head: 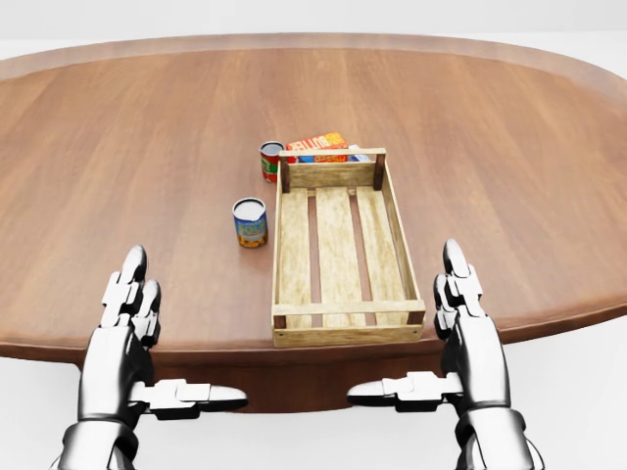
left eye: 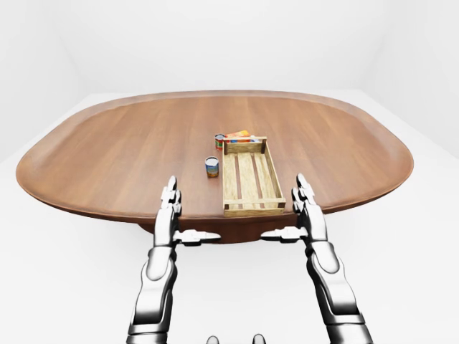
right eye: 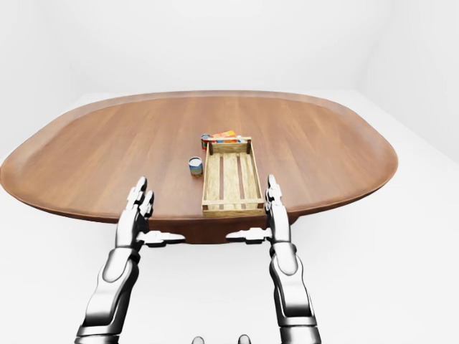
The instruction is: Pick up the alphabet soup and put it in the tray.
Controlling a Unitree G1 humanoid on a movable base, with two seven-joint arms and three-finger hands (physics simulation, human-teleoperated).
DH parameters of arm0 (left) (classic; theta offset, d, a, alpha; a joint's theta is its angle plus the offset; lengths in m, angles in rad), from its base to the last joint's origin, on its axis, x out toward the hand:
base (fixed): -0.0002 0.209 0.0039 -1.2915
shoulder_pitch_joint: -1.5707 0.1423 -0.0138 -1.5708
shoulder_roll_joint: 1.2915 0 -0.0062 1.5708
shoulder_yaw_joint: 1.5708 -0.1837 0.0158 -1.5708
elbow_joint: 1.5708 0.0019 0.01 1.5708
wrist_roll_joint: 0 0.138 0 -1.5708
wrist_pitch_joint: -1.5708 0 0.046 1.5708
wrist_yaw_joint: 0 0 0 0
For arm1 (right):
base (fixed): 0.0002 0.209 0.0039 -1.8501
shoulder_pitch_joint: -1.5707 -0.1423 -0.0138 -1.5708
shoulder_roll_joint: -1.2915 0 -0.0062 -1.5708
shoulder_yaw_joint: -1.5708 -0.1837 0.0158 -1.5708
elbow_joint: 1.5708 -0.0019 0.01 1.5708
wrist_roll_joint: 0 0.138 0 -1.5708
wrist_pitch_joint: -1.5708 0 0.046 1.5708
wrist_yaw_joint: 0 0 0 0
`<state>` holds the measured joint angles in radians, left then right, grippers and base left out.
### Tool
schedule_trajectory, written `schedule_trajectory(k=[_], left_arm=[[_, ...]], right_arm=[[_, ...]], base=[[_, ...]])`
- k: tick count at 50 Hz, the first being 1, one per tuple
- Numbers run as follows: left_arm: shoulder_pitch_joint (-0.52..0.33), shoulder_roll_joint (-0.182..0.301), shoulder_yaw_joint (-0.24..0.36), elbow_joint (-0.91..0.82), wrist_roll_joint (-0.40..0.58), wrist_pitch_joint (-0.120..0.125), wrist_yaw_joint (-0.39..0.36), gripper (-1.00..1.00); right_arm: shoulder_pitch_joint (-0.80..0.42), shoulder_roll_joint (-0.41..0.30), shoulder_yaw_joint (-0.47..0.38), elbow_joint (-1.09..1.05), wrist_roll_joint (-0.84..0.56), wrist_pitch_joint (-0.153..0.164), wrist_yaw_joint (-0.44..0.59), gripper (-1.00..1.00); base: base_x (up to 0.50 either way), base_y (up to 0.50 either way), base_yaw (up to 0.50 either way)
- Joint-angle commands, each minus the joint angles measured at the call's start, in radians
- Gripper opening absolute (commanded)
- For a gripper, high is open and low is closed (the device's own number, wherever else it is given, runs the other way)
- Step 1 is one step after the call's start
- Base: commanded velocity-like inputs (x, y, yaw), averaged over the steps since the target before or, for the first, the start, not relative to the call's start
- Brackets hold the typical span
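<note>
A small can with a blue and yellow label (head: 250, 222), which I take for the alphabet soup, stands upright on the table just left of the wooden slatted tray (head: 277, 257). The tray holds nothing. In the head view my left hand (head: 162, 338) hovers at the table's near edge, below and left of the can, fingers stretched out and open. At the same edge my right hand (head: 426, 328) is open by the tray's lower right corner. Neither hand touches anything.
A red-labelled can (head: 271, 162) stands at the tray's upper left corner, and an orange box (head: 318, 144) lies against the tray's top end. The oval wooden table (left eye: 107, 150) spreads wide around them, on a white floor with white walls.
</note>
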<state>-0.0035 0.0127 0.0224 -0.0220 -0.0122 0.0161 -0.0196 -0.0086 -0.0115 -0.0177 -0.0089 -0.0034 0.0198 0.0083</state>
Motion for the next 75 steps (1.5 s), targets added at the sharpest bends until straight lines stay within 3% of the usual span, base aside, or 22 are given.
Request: schedule_trajectory(k=[1,4,21,34,45,61,75], left_arm=[[-0.019,0.027,0.055,-0.078,-0.028,0.057,-0.033,1.00],[-0.027,0.031,0.069,-0.091,-0.037,0.071,-0.032,1.00],[-0.057,0.095,0.211,-0.311,-0.119,0.071,-0.010,1.00],[-0.046,0.117,0.285,-0.294,-0.153,0.071,-0.013,1.00],[-0.044,0.131,0.314,-0.290,-0.158,0.071,-0.003,1.00],[-0.049,0.132,0.308,-0.266,-0.154,0.071,0.005,1.00],[-0.049,0.135,0.310,-0.258,-0.152,0.071,0.012,1.00]], right_arm=[[-0.019,-0.026,-0.048,-0.071,-0.005,0.067,0.010,1.00],[-0.015,-0.031,-0.059,-0.108,-0.006,0.067,0.012,1.00],[0.028,-0.058,-0.167,-0.276,0.013,0.067,0.036,1.00],[0.067,-0.061,-0.255,-0.425,0.031,0.067,0.044,1.00],[0.083,-0.054,-0.294,-0.474,0.036,0.067,0.055,1.00],[0.074,-0.052,-0.282,-0.463,0.041,0.067,0.048,1.00],[0.067,-0.054,-0.258,-0.454,0.017,0.067,0.053,1.00]], base=[[0.00,0.00,0.00],[0.00,0.00,0.00],[0.00,0.00,0.00],[0.00,0.00,0.00],[0.00,0.00,0.00],[0.00,-0.34,0.00],[0.03,-0.03,0.00]])
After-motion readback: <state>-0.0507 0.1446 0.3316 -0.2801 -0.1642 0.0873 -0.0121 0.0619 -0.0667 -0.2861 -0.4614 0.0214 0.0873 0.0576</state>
